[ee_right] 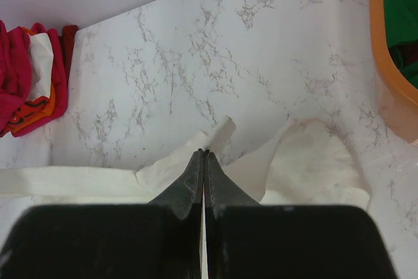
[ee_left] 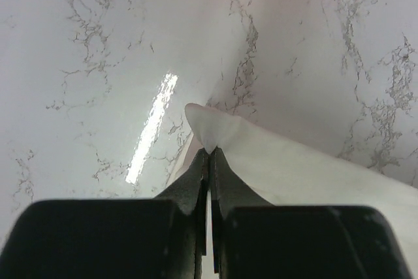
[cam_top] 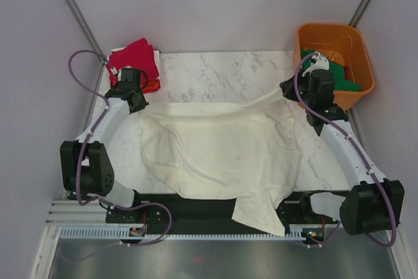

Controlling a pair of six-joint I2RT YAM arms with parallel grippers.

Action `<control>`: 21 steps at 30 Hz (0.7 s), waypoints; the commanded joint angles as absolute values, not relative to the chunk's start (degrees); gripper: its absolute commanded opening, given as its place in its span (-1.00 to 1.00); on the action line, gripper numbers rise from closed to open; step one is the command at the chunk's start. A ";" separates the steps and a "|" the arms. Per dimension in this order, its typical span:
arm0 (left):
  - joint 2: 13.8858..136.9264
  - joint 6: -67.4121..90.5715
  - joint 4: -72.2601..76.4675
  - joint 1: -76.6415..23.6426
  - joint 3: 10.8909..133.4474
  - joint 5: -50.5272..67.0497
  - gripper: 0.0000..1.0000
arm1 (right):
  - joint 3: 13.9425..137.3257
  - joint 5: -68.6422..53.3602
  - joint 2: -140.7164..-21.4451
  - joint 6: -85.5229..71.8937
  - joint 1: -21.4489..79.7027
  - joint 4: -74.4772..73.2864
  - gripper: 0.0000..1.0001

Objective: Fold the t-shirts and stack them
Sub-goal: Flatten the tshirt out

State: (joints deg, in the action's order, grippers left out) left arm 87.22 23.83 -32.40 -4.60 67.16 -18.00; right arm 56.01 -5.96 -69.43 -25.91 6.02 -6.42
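Observation:
A large cream-white t-shirt [cam_top: 222,155] lies spread across the marble table, one part hanging over the near edge. My left gripper [ee_left: 209,150] is shut on a corner of the cream-white t-shirt [ee_left: 215,125] at its far left. My right gripper [ee_right: 204,153] is shut on the far right edge of the same shirt [ee_right: 219,135]. Both pinched corners are lifted, and the cloth's far edge sags between them. A crimson red t-shirt [cam_top: 135,57] lies folded on an orange-red one [cam_top: 153,85] at the far left corner. A dark green t-shirt [cam_top: 338,73] sits in the tub.
A rigid orange plastic tub [cam_top: 358,55] stands at the far right corner, close behind my right wrist. The folded stack [ee_right: 26,83] shows at the left edge of the right wrist view. Grey walls enclose the table on three sides.

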 commanded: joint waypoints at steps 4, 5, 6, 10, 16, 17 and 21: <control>84.90 25.14 -29.09 -4.48 67.58 -20.47 -0.95 | 57.38 -5.45 -71.71 -25.75 6.24 -4.31 -1.00; 85.86 24.61 -28.92 -4.48 69.24 -20.57 -0.95 | 58.35 -5.36 -73.89 -25.58 6.15 -3.96 -1.00; 86.57 24.44 -28.92 -4.40 70.39 -20.65 -0.95 | 59.49 -5.19 -75.22 -25.40 6.15 -3.78 -1.00; 84.92 24.43 -28.92 -4.57 75.59 -20.74 -0.95 | 69.76 -4.66 -79.37 -24.26 6.15 -4.14 -1.00; 74.54 19.95 -18.46 -4.22 76.01 -21.71 -0.95 | 85.74 -2.46 -76.82 -19.70 5.98 -6.15 -1.00; 73.66 19.95 -18.46 -4.31 78.11 -21.71 -0.95 | 86.91 -2.46 -74.99 -19.43 5.98 -6.50 -1.00; 66.55 13.54 -21.09 -4.39 78.23 -13.99 -0.95 | 89.03 -6.40 -67.95 -18.64 5.98 -6.24 -1.00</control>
State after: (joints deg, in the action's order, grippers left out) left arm 72.23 19.64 -23.51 -4.60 76.31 -17.17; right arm 85.69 -4.54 -75.18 -21.10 6.04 -8.34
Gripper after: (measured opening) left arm 0.033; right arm 0.009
